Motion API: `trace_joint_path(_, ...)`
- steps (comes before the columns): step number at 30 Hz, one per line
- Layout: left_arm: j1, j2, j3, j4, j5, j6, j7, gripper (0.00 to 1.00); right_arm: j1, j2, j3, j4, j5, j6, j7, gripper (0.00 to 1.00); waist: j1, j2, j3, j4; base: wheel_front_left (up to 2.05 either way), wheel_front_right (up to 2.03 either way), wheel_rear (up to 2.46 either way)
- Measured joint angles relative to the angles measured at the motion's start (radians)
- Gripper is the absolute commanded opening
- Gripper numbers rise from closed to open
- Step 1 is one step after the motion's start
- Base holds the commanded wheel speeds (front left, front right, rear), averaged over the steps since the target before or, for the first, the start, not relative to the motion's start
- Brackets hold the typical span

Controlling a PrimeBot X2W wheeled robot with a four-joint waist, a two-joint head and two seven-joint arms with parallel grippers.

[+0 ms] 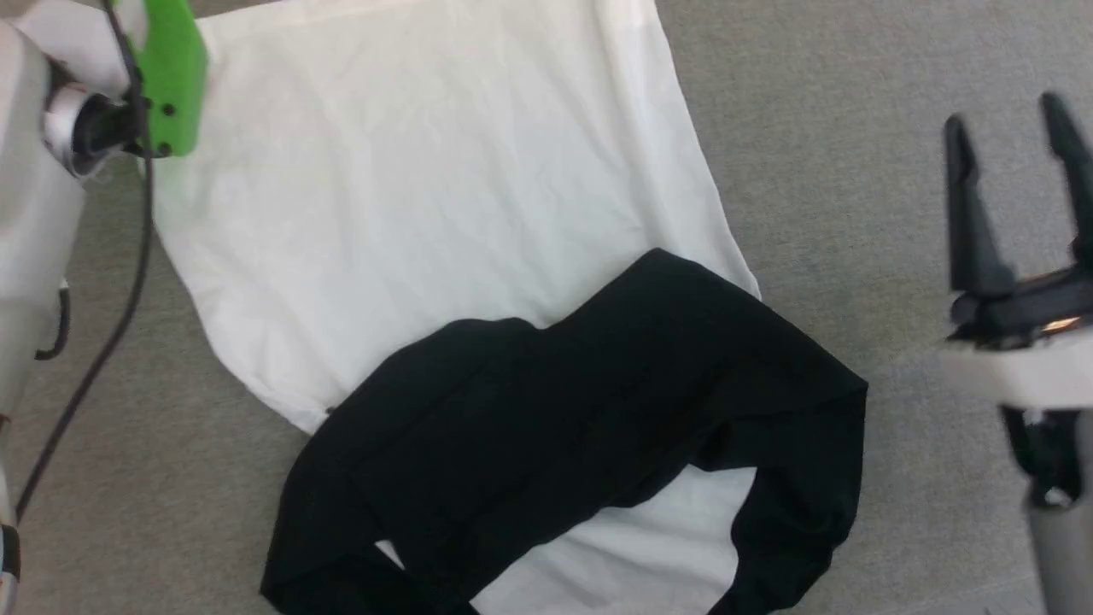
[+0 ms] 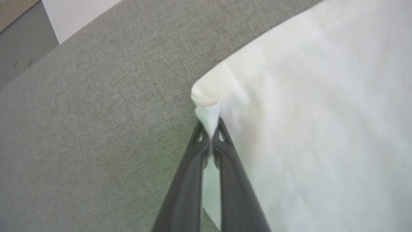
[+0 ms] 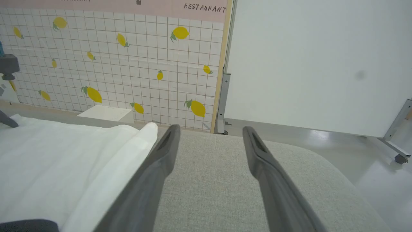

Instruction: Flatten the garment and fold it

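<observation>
A grey fabric surface [image 1: 854, 154] carries everything, and in the right wrist view its far edge curves round. The shirt [image 1: 427, 188] lies spread across it, white body stretching away from the robot and black sleeves draped over the near end. One far corner is bunched up.

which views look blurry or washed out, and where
Head view: right gripper slightly blurred, white of the garment nearly blown out. Left wrist view: soft throughout, left gripper shut on a washed-out corner. Right wrist view: tiled wall crisp, glare on the floor.
</observation>
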Motion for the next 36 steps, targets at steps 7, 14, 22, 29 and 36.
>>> trace_joint_path(7, 0.010, 0.020, -0.096, -0.133, -0.042, 0.000, -0.105, 0.00, -0.211, -0.149, 0.040, 0.012, 0.062, 0.000, 0.139, 1.00, 0.0000, 0.0000, -0.051, 0.075, 0.00, 0.00, 0.00)
trace_joint_path(14, 0.011, 0.039, -0.160, -0.245, -0.059, 0.000, -0.179, 0.00, -0.521, -0.270, 0.191, 0.131, 0.146, 0.000, 0.384, 1.00, 0.0000, 0.0000, -0.078, 0.165, 0.00, 0.00, 0.00)
trace_joint_path(22, 0.008, 0.011, -0.195, -0.305, -0.057, 0.000, -0.238, 0.00, -0.795, -0.383, 0.469, 0.383, 0.308, 0.000, 0.857, 1.00, -0.0001, 0.0000, -0.062, 0.243, 0.00, 0.00, 0.00)
trace_joint_path(29, -0.027, -0.029, -0.214, -0.326, -0.046, 0.000, -0.276, 0.00, -0.949, -0.424, 0.633, 0.484, 0.472, 0.000, 1.148, 1.00, -0.0001, 0.0000, 0.004, 0.286, 0.00, 0.00, 0.00)
trace_joint_path(36, -0.076, -0.057, -0.227, -0.335, -0.038, 0.000, -0.308, 0.00, -1.026, -0.395, 0.658, 0.593, 0.481, 0.000, 1.153, 1.00, -0.0001, 0.0000, 0.079, 0.327, 0.00, 0.00, 0.00)
